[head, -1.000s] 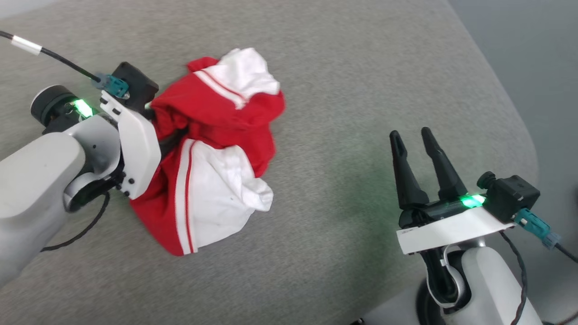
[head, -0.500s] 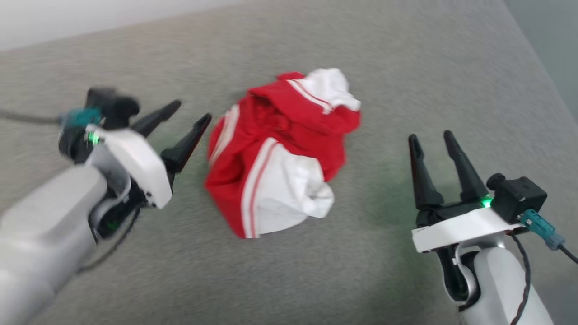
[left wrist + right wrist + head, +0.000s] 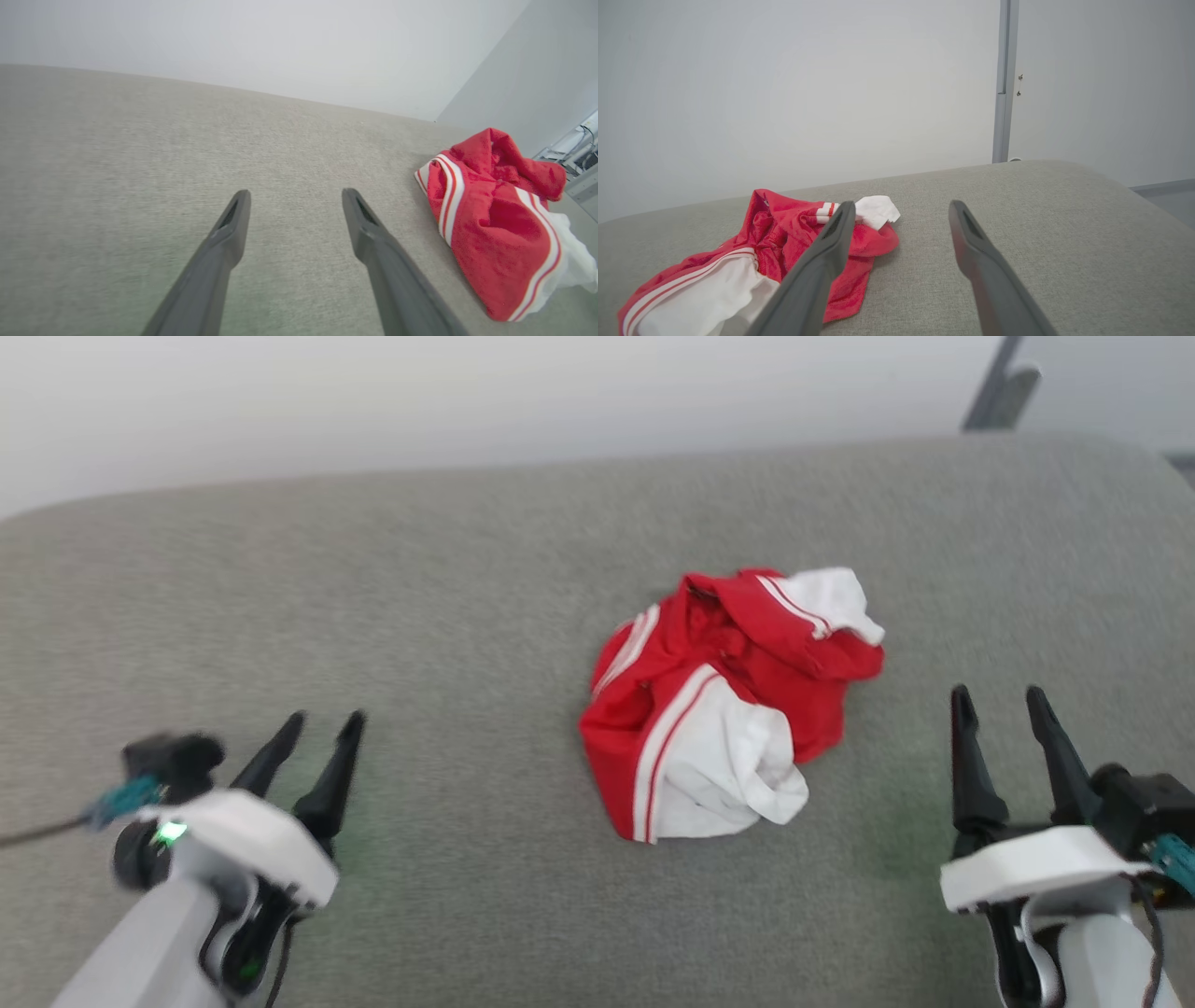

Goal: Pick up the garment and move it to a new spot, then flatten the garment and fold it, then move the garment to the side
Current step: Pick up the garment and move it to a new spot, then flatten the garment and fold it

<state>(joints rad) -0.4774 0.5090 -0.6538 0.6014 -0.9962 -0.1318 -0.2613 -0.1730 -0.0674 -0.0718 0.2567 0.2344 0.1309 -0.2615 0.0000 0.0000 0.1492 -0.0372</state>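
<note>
A grey, coarse-woven upholstered surface (image 3: 373, 616) with rounded corners is seen, evenly lit; a plain pale wall (image 3: 784, 93) is shown behind it, broken by a grey vertical post (image 3: 1003, 93).

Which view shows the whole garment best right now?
The head view: the garment lies crumpled, whole and unobstructed. The left wrist view catches it side-on at the right edge; in the right wrist view, one finger of the right gripper crosses it.

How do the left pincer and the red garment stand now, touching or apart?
Apart. In the head view, a wide strip of bare grey surface lies between the open left pincer and the garment.
</note>
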